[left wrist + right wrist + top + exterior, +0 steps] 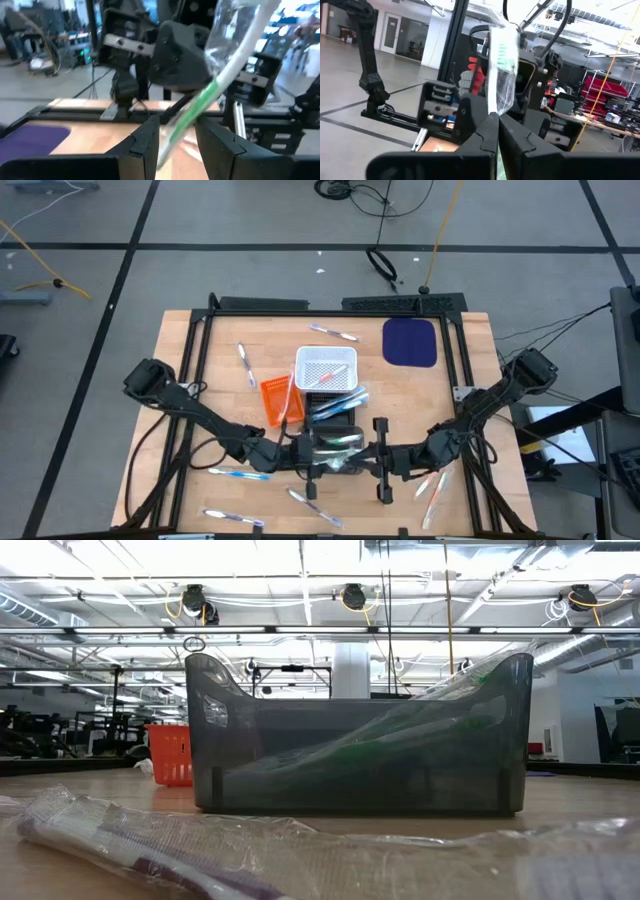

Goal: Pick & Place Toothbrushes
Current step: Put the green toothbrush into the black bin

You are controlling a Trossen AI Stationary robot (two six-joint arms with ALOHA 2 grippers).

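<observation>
Both arms meet high above the front middle of the tabletop point(190, 340), right over the dark bin point(335, 442). The left pincer point(300, 452) and the right pincer point(372, 457) face each other with one wrapped, green-accented toothbrush point(338, 442) between them. In the right wrist view the right pincer point(498, 131) has its fingers pressed together on the clear wrapper of that toothbrush point(501, 65), which stands up from them. In the left wrist view the same toothbrush point(210, 95) runs slantwise through the gap of the left pincer point(177, 137); its fingers stand a little apart on either side, and I can't tell whether they actually pinch it. It looks like a hand-over or a shared placing above the bin.

As for progress, I'd say the job is partly done. From table height the dark bin point(358, 735) already shows at least one green toothbrush leaning inside. From above, the white basket point(326, 368) and the orange basket point(277, 398) sit behind it, with a blue toothbrush point(338, 404) lying across just beside the white one.

Plenty remains loose on the wood: one point(246, 364) near the orange basket, one point(334, 332) behind the white basket, one point(238, 474) at front left, one point(232, 518) by the front edge, one point(315, 508) in the front middle, and a couple point(432, 488) at front right.
</observation>
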